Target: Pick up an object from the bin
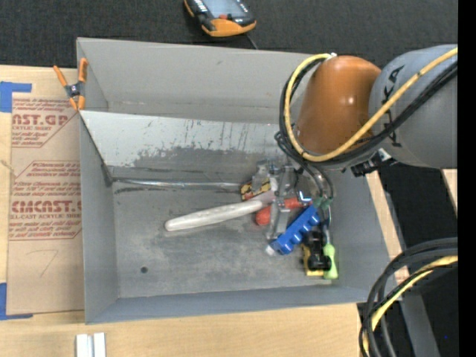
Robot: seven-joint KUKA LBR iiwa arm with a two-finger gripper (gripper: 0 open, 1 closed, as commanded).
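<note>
My gripper (pixel 278 196) hangs low in the right half of the bin, under the arm's orange cover. It is over a small cluster of things. A long pale handle-shaped stick (pixel 210 216) lies pointing left from beneath it. A small red piece (pixel 262 216) sits at the stick's right end, just left of the gripper. A blue toothed plastic piece (pixel 299 230) lies slanted just below and right of it. A small orange and yellow item (pixel 251 190) lies at its upper left. I see nothing held.
A yellow-green and black object (pixel 321 260) lies near the bin's front right corner, beside the blue piece. The arm and its cables cover the bin's back right part.
</note>
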